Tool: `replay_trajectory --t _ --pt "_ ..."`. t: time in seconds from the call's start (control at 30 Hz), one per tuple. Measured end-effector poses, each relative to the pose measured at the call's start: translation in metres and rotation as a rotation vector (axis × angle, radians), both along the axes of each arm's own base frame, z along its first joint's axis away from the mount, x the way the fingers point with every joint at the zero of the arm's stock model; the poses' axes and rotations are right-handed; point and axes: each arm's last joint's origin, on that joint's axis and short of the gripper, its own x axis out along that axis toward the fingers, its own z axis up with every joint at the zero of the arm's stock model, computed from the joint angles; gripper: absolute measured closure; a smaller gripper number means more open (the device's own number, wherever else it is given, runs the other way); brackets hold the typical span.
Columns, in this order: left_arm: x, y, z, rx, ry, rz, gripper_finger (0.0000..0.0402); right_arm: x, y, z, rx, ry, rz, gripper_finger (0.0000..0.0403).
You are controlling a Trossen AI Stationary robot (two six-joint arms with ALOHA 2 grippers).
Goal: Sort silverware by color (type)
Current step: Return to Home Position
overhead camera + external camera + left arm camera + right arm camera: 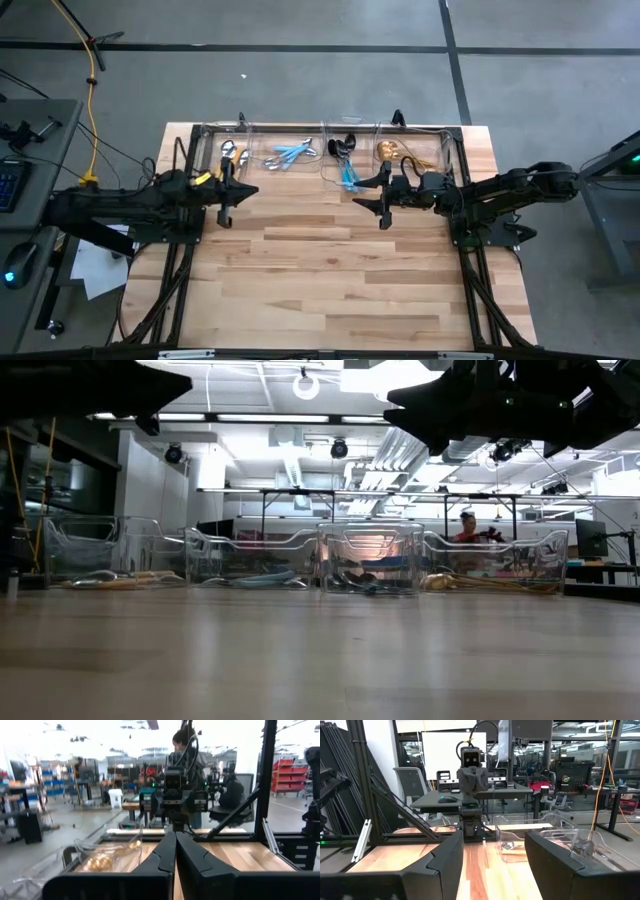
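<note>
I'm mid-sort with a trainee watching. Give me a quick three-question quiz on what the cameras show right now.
1. True or false: the left pincer is shut with nothing between its fingers.
2. In the row of clear bins, seen from the high view, which one holds the gold silverware? A. the leftmost. B. the rightmost. C. the second from the left.
3. Fill in the blank: the right pincer hovers above the table with its fingers ___.

Key: 1. True. 2. B. 3. open.
</note>
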Motion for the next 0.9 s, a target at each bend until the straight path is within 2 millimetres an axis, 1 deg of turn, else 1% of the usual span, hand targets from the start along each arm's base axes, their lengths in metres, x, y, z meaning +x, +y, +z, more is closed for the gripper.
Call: replay_trajectory --t 0.1,0.3,0.4,0.67,0.8,0.9 --pt "-0.005 -0.001 -0.007 0.011 -0.028 0.001 0.0401 0.0 0.0 0.0 0.019 0.0 0.003 0.0206" --pt "-0.014 -0.001 -0.006 0.027 -0.056 0.003 0.0401 0.0 0.0 -0.001 0.026 0.006 0.003 0.0206" --pt "-0.017 -0.001 -0.008 0.062 -0.035 0.018 0.0401 0.0 0.0 -0.002 0.027 0.018 0.003 0.0206" --pt "-0.029 -0.002 -0.01 0.062 -0.02 0.028 0.0401 0.0 0.0 -0.003 0.028 0.031 0.003 0.0206" --pt "-0.034 -0.003 -0.014 0.064 -0.006 0.005 0.0401 0.0 0.0 -0.003 0.028 0.033 0.003 0.0206" --pt "-0.035 -0.004 -0.023 0.071 -0.013 -0.003 0.0401 0.0 0.0 -0.004 0.029 0.042 0.003 0.0206"
